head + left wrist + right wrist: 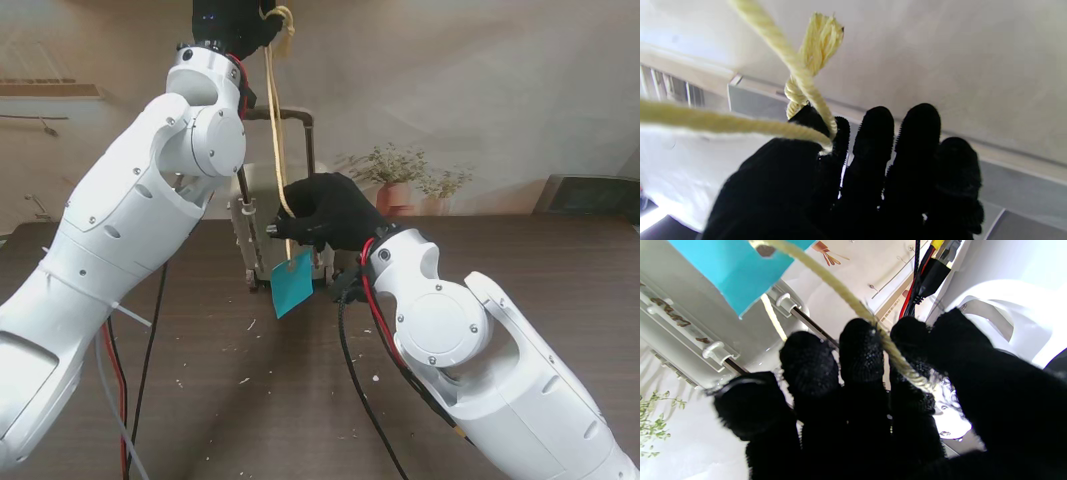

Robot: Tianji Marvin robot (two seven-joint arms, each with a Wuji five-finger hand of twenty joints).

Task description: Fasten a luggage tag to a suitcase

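Luggage tag point(292, 283) is the teal card dangling just in front of the small suitcase point(245, 240) at the far middle of the surface point(520, 270), hanging off a yellow cord point(273, 130). I've got that cord stretched nearly straight up and down, and my guess is that's on purpose: taut cord is easier to steer around the suitcase's pull-up handle point(290, 117). My left robot hand point(235, 22) is way up high, fingers closed on the knotted, frayed end of the cord (the knot pokes out past my fingertips in the wrist view). My right robot hand point(325, 212) is lower, just right of the handle posts, fingers curled on the cord with it running between two of them. Tag sits directly under that right hand, a bit nearer to me, swinging free and not touching the surface.
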